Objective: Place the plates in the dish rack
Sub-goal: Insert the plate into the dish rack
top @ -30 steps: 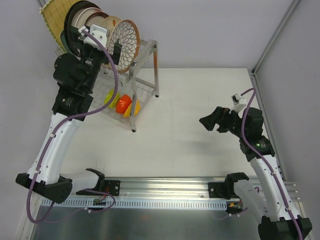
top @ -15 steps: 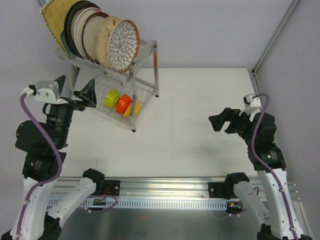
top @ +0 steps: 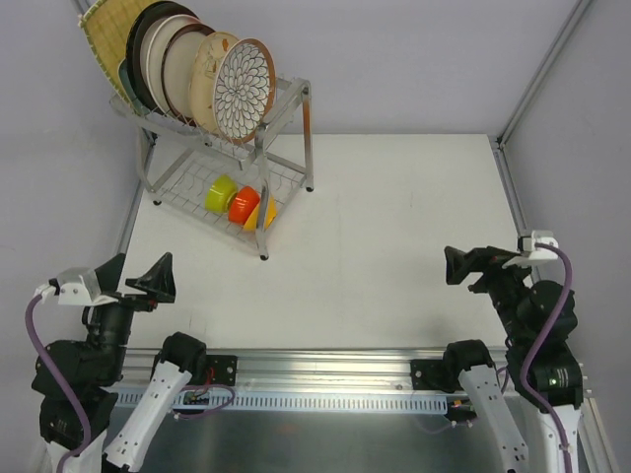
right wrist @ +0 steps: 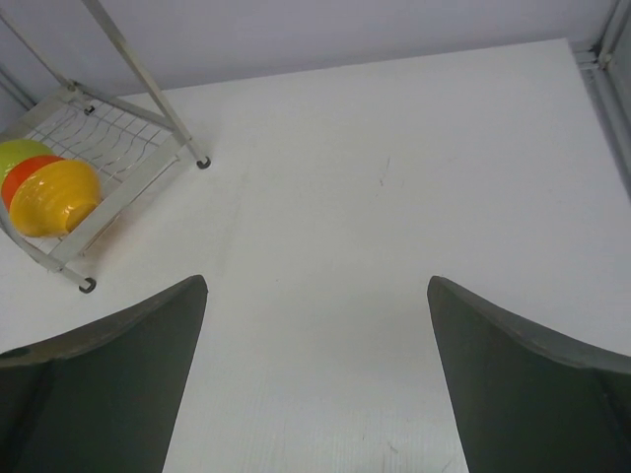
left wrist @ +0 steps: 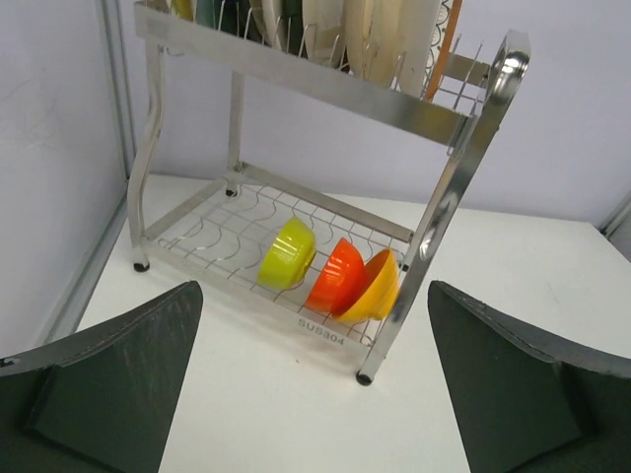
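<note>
The silver wire dish rack [top: 282, 99] stands at the table's far left, also seen in the left wrist view as the dish rack [left wrist: 458, 163]. Several plates [top: 202, 71] stand upright in a row on its top tier, from a square yellow woven-look one at the back to a white petal-patterned one in front. Only the lower edges of the plates [left wrist: 380, 39] show in the left wrist view. My left gripper [top: 133, 278] hangs open and empty near the left front edge. My right gripper [top: 471, 264] is open and empty at the right front.
Green [top: 219, 192], orange [top: 242, 204] and yellow [top: 260, 212] bowls lie in the rack's lower tier. A grey wall runs behind the table, with an aluminium post [top: 542, 69] at the far right. A metal rail [top: 325, 370] carries both arm bases along the near edge.
Both arms have pulled back toward the near edge. The left gripper has left the rack and dropped to the left front; the right gripper has moved right and nearer. Both stayed open.
</note>
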`<state>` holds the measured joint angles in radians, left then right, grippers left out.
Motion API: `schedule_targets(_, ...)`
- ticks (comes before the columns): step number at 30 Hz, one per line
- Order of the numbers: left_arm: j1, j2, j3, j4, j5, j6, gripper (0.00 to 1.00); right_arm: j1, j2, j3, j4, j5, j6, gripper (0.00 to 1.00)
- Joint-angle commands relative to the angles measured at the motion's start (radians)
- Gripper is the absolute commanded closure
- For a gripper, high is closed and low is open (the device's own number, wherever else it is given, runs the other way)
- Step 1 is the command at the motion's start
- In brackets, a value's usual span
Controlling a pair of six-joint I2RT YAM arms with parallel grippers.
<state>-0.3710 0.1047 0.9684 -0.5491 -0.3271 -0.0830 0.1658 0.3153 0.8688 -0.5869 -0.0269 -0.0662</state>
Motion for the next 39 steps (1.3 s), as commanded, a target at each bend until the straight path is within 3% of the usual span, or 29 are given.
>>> schedule_targets(1, 0.012, -0.138, -0.069, -0.087, -0.036, -0.081, 0.01, 0.011, -0.099, -0.03, -0.028, 0.126, -0.043, 0.01)
schedule_targets(7, 0.012, -0.26, -0.135, -0.147, -0.053, -0.1, 0.01, 0.029, -0.255, -0.103, -0.054, 0.209, -0.076, 0.0)
schedule_targets(16, 0.014, -0.267, -0.161, -0.204, -0.05, -0.119, 0.01, 0.043, -0.45, -0.22, -0.037, 0.288, -0.06, 0.0)
schedule_targets(39, 0.012, -0.269, -0.175, -0.221, -0.066, -0.181, 0.01, 0.046, -0.45, -0.215, -0.034, 0.286, -0.061, 0.0)
